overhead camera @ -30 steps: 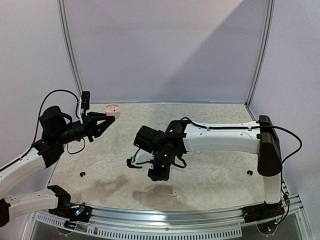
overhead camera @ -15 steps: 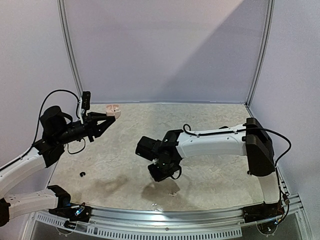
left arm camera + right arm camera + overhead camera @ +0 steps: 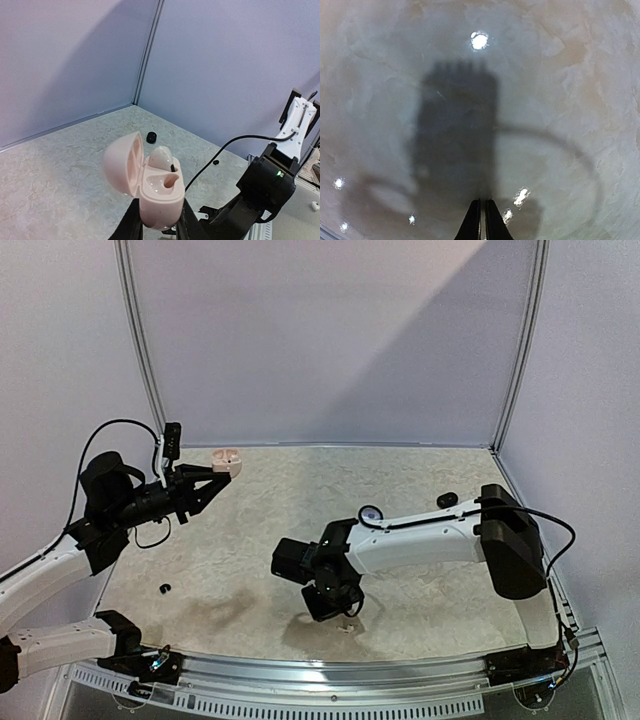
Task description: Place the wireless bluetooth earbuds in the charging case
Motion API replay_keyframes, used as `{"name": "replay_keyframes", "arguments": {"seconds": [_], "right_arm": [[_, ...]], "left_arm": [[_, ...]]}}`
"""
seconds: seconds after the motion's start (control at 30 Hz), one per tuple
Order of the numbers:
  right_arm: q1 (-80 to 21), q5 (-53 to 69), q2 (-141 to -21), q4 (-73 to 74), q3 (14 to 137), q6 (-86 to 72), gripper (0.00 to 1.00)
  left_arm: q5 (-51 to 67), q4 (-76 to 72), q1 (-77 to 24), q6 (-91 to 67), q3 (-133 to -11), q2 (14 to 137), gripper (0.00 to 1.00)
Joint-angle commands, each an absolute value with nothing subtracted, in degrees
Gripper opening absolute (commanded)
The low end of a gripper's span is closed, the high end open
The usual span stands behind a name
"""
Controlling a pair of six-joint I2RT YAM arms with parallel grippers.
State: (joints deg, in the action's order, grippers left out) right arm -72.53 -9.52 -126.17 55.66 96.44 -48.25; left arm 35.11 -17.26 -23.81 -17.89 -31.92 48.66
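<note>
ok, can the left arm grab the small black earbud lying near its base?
Probably not now: left gripper is full, shut on the open pink plastic charging case, held aloft. Nothing covers the small black earbud.

Robot test cell: marbled bench (image 3: 420,490) enclosed by plain panels (image 3: 330,340) on metal posts (image 3: 143,350), metal mounting rail (image 3: 330,672) at near edge.

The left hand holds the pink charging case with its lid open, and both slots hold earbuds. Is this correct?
Not quite. The left wrist view shows only one earbud seated; the other slot is empty. The left hand does hold the pink charging case, lid open.
</note>
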Motion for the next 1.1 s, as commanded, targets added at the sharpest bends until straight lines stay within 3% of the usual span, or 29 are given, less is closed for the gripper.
{"name": "replay_keyframes", "arguments": {"seconds": [0.0,0.87,1.07], "right_arm": [[-74.1,-7.9,-126.1,59.1,95.3,-49.8,0.05],[-80.2,-2.2,-123.5,63.6,92.1,-48.8,0.02],[-80.2,-3.1,-123.4,62.3,98.4,-45.0,0.05]], "left_arm": [[35.2,-18.0,-23.2,-18.5,-32.7,48.9,0.0],[35.2,-18.1,-23.2,-19.0,-32.5,49.2,0.0],[35.2,-18.1,-23.3,-18.9,-32.5,49.2,0.0]]}}
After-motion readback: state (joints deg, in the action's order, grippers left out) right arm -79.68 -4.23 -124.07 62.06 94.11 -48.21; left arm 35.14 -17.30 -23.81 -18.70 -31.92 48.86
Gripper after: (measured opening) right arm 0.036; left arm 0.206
